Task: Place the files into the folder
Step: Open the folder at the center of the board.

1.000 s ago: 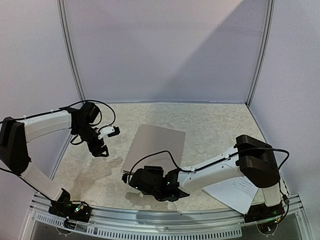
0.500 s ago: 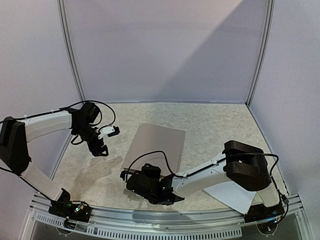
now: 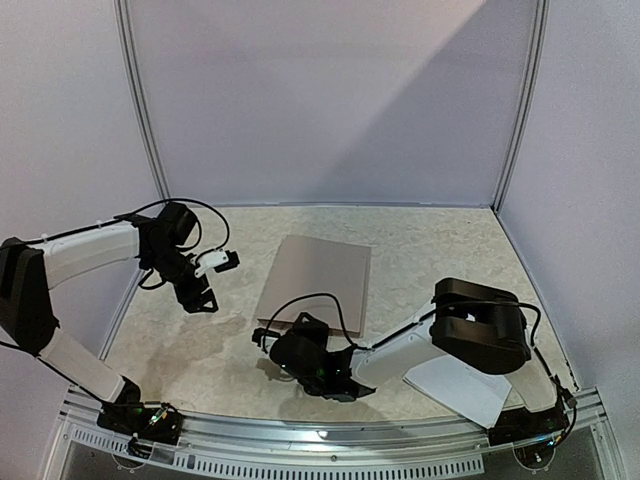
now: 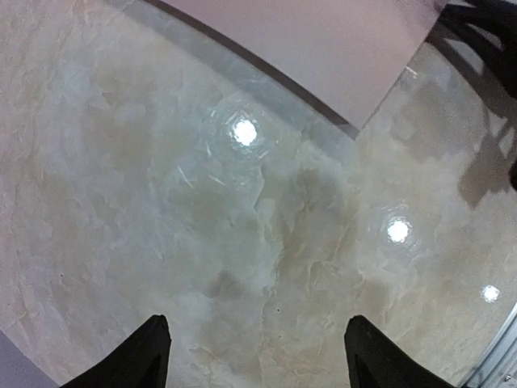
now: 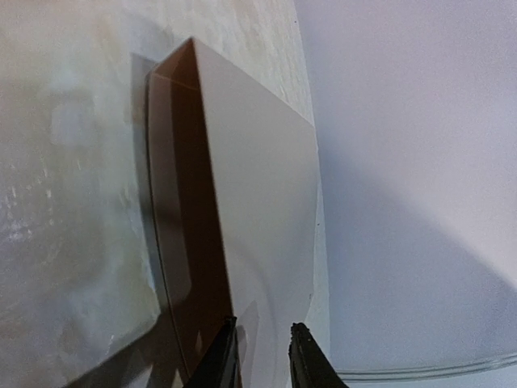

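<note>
**Step in hand:** opening the folder (image 3: 318,280), judged from the lifted cover. No sheet has gone in yet.

**Folder:** tan, flat, lying at the centre of the overhead frame on the marbled surface (image 3: 440,250). In the right wrist view its top cover stands raised off the lower leaf, with the brown inner face in shadow at centre left of the frame.

**Files:** the files (image 3: 455,385) are white printed sheets at the lower right of the overhead frame, partly hidden under the right arm and well apart from the folder.

**Right tool:** the right tool (image 5: 261,356) has its fingers set narrow at the bottom centre of the wrist frame, with the edge of the cover running between them. It appears to be pinching the cover near the middle of the folder's lower edge.

**Right arm:** elbow bulking at lower right of the overhead frame, forearm stretched low and leftward across the bottom, wrist close to the surface.

**Left tool:** the left tool (image 4: 258,356) is spread wide and holds nothing, with only bare surface below it.

**Left arm:** raised at centre left of the overhead frame, beside the folder but apart from it.

**Next move calls for:**
- Swinging the cover up and over until the folder lies open.
- Keeping a light pinch so the thin board neither slips nor drags the lower leaf.
- Fetching the sheets from lower right only after that.
</note>
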`<state>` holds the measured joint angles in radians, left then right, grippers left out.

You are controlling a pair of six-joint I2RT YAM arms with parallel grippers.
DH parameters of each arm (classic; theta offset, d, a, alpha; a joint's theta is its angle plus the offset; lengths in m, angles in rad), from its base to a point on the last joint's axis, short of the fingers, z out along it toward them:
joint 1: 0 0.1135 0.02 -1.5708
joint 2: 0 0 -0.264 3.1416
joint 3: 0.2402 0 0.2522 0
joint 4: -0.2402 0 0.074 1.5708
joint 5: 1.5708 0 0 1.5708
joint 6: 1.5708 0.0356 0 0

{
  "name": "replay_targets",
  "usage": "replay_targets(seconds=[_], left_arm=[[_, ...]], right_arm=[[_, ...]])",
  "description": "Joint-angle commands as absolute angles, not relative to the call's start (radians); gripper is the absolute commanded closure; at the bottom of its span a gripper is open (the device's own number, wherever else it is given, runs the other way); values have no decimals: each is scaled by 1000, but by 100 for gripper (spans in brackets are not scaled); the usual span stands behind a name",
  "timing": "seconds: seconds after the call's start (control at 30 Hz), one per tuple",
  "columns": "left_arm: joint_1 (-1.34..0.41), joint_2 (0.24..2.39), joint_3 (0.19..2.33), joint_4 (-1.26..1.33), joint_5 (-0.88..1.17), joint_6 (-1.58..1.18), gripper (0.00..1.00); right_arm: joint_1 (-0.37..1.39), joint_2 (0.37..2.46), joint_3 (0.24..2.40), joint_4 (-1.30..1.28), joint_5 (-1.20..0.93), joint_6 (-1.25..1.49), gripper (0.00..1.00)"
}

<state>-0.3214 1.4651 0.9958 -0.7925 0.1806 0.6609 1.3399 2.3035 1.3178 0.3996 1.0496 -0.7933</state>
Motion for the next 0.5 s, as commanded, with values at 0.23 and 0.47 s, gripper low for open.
replay_targets(seconds=[0.23,0.47], left_arm=[[-322,1404,1038,-753,399,709,22],[-460,1430,1070,-556,311,716,17]], right_arm=[[1262,2277,1269,694,1011,-936,100],[1247,2118,1310,504,892,-801,100]])
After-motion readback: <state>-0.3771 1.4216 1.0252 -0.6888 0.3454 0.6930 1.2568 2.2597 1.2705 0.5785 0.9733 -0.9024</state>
